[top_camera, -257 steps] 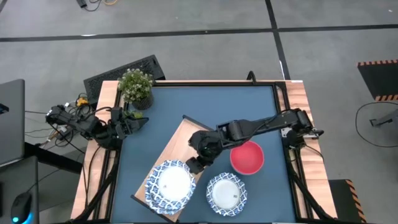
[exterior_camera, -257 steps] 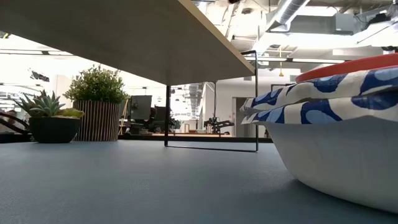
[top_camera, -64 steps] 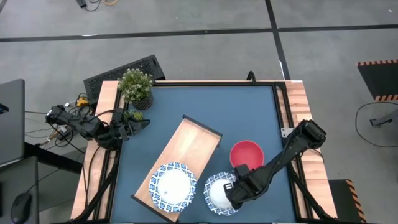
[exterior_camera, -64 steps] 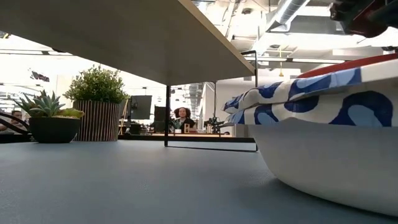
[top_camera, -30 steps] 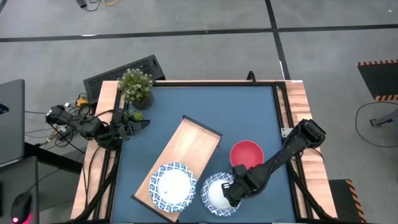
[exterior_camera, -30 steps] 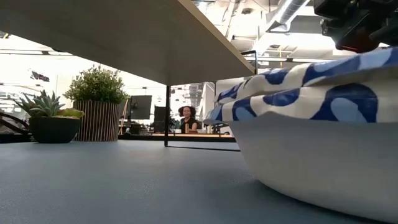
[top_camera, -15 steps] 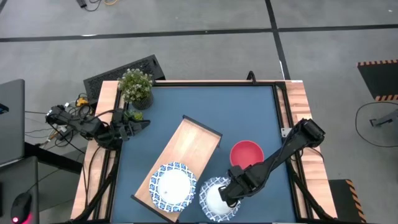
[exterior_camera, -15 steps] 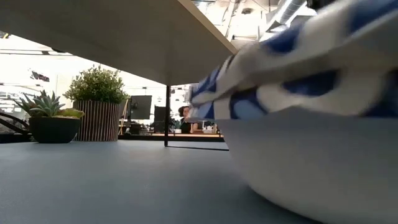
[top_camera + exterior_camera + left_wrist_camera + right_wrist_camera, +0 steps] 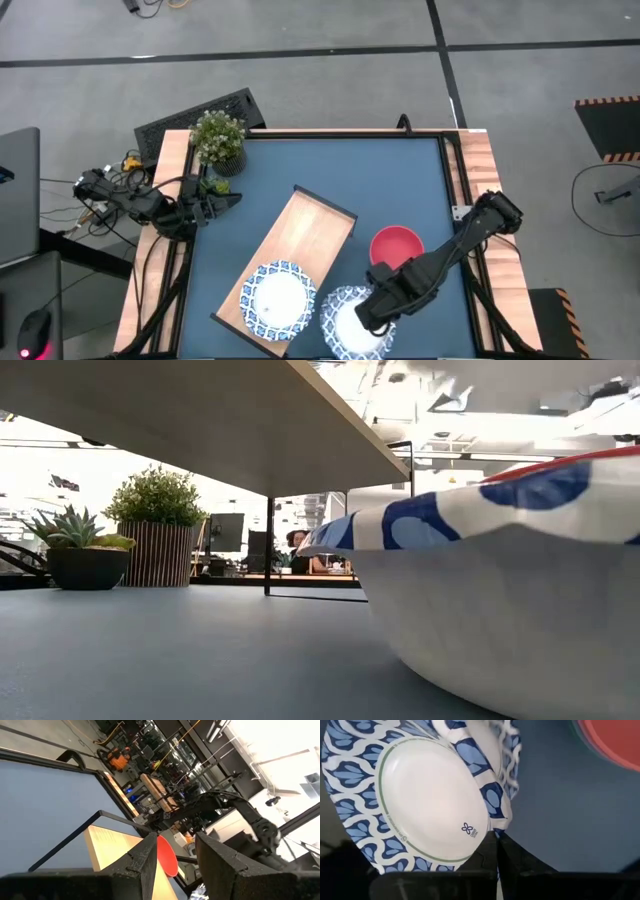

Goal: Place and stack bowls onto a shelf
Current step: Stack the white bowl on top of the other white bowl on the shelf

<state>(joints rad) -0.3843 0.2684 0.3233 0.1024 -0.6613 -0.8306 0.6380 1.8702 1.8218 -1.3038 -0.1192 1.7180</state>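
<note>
The right tool (image 9: 372, 312), closed on the rim of a blue-and-white patterned bowl (image 9: 345, 318), has just raised it off another patterned bowl beside the wooden shelf (image 9: 300, 240); stacking likely comes next. The left tool (image 9: 175, 852) rests open at the desk's edge.

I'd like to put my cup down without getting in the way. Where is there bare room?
The tabletop between the potted plant and the shelf is bare. Crowded: the near edge, where the right gripper holds a patterned bowl beside the red bowl.
</note>
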